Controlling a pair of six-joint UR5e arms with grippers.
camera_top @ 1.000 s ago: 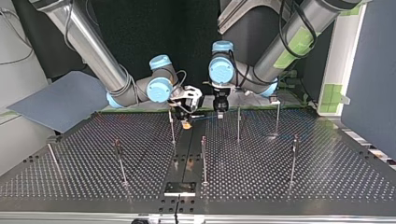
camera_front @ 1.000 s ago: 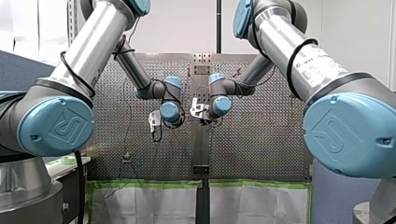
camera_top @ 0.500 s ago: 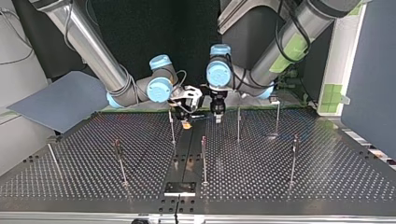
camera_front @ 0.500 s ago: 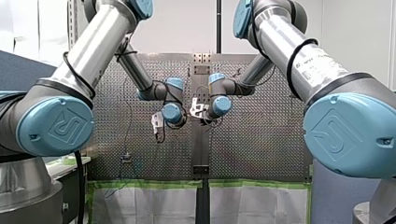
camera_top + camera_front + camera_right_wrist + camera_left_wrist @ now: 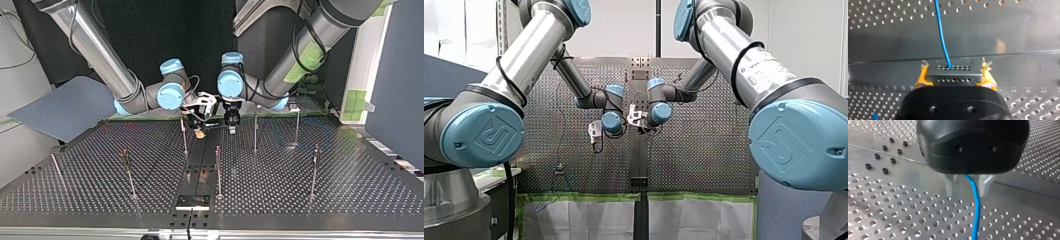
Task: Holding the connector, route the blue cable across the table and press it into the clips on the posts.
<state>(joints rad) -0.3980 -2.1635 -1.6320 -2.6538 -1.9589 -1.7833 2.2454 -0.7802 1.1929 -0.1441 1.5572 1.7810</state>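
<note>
My right arm's jaws clamp the connector (image 5: 953,73) over the centre strip (image 5: 1010,37) of the counter (image 5: 873,15), anchoring the blue cable (image 5: 941,32), which my left arm's jaws, apart beside that strip, straddle as a guide.

My right claw (image 5: 955,73) clamps the connector (image 5: 954,76); blue cable (image 5: 941,32) leads ahead.

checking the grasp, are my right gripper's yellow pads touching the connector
Touching. The right wrist view shows the yellow pads of my right gripper clamped against both ends of the connector, no gap.

Silver arms (image 5: 531,50), blue caps (image 5: 481,135); my right gripper (image 5: 954,66) yellow-padded.
</note>
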